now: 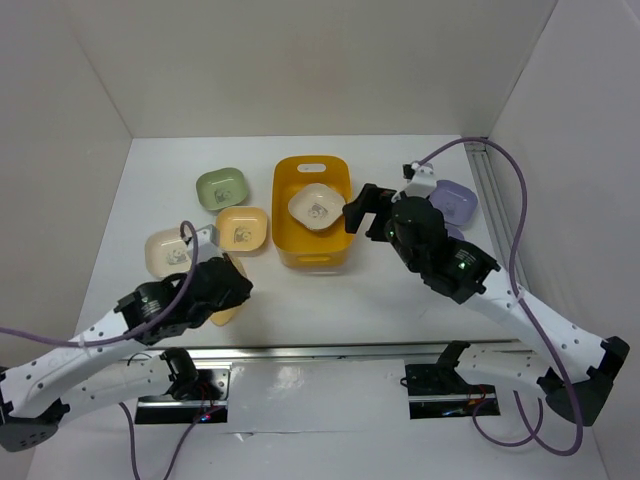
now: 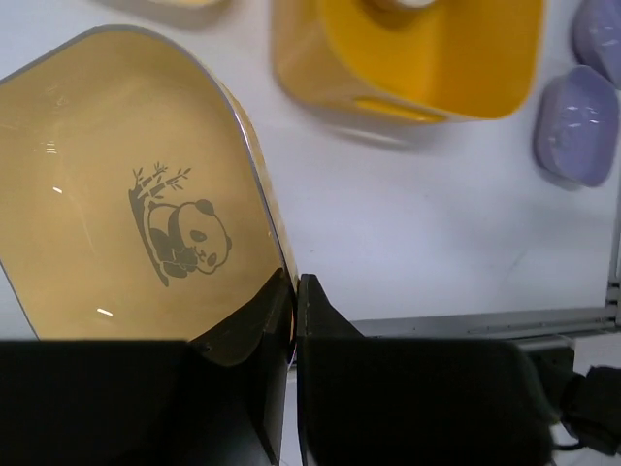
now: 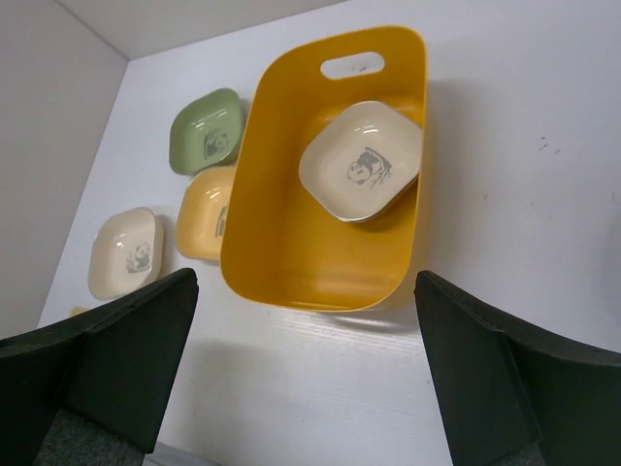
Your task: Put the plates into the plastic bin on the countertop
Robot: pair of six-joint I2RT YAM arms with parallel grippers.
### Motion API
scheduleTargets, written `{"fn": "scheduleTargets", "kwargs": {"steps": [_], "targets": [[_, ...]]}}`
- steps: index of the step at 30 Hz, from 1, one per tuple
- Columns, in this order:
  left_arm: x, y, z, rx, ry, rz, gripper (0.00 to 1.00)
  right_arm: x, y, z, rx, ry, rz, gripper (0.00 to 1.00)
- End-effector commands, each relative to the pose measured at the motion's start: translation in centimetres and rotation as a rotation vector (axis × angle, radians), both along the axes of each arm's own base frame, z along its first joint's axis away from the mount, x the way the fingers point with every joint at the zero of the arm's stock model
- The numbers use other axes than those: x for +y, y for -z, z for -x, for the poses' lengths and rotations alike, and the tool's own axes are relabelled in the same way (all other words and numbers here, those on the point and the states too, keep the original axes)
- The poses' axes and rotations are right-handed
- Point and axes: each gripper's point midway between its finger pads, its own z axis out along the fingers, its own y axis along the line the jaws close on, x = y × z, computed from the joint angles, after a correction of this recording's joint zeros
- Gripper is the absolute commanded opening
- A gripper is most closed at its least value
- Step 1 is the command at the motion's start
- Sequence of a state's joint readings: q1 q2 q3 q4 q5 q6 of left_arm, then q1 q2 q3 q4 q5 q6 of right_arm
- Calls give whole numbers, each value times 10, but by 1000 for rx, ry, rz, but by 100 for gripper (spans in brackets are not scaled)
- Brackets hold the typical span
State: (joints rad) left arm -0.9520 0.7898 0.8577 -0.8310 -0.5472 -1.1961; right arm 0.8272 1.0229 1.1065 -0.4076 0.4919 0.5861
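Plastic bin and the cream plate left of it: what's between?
A pale orange plate lies between the cream plate and the plastic bin, near its left wall; seen in top external and right wrist views.

Seven small plates [image 1: 221, 187] and one yellow plastic bin [image 1: 308, 246]

The left gripper [image 2: 295, 291] pinches the near right rim of a yellow plate [image 2: 126, 194] printed with a panda. Farther off on the white countertop [image 2: 427, 223] sits the yellow-orange plastic bin [image 2: 446, 58]. 2 lavender plates [image 2: 577, 126] lie to its right.
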Motion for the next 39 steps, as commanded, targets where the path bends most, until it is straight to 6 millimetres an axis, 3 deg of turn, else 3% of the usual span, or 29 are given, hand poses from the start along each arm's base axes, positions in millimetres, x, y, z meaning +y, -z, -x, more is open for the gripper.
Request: {"fn": "scheduleTargets", "kwargs": {"steps": [1,3,4,8,12,13,14,16,17,19,21,22,23,25,26,27,30,34,39], "targets": [[-11,-50,-11,-145,117,-2,0,-18,-16,2,-25,72,1,100],[-25,-67,-20,-207,205,-49,0,-23,-19,4,-30,85,3,100],[-41,-96,-28,-279,244,0,0,-25,-20,3,-33,99,5,100],[-77,-140,-58,-434,382,-122,0,-31,-23,4,-30,116,18,100],[-117,-163,-97,-556,481,-285,0,-46,-41,10,-69,154,-24,100],[-122,-180,-109,-592,485,-282,0,-50,-44,10,-75,164,-31,100],[-134,-170,-124,-576,511,-316,0,-52,-47,12,-82,164,-41,100],[-140,-185,-147,-631,528,-336,0,-55,-46,14,-74,161,-18,100],[-147,-171,-162,-616,550,-380,0,-58,-52,17,-83,161,-28,100],[-155,-166,-179,-625,593,-402,0,-61,-56,20,-85,161,-31,100],[-163,-162,-197,-650,662,-429,0,-71,-71,27,-110,168,-45,100],[-173,-139,-209,-614,697,-453,0,-74,-75,30,-115,169,-51,100],[-179,-144,-217,-630,714,-447,0,-77,-78,32,-122,169,-61,100],[-179,-121,-233,-570,747,-465,0,-91,-94,39,-156,203,-92,100],[-187,-103,-242,-541,778,-456,0,-94,-92,39,-151,212,-82,100],[-182,-92,-251,-518,776,-456,0,-102,-98,42,-165,233,-92,100],[-185,-57,-261,-452,819,-443,0,-111,-112,48,-184,241,-100,100],[-183,-15,-273,-371,842,-464,0,-114,-111,51,-184,239,-87,100],[-178,7,-280,-327,868,-474,0,-111,-109,50,-186,228,-81,100]]}}
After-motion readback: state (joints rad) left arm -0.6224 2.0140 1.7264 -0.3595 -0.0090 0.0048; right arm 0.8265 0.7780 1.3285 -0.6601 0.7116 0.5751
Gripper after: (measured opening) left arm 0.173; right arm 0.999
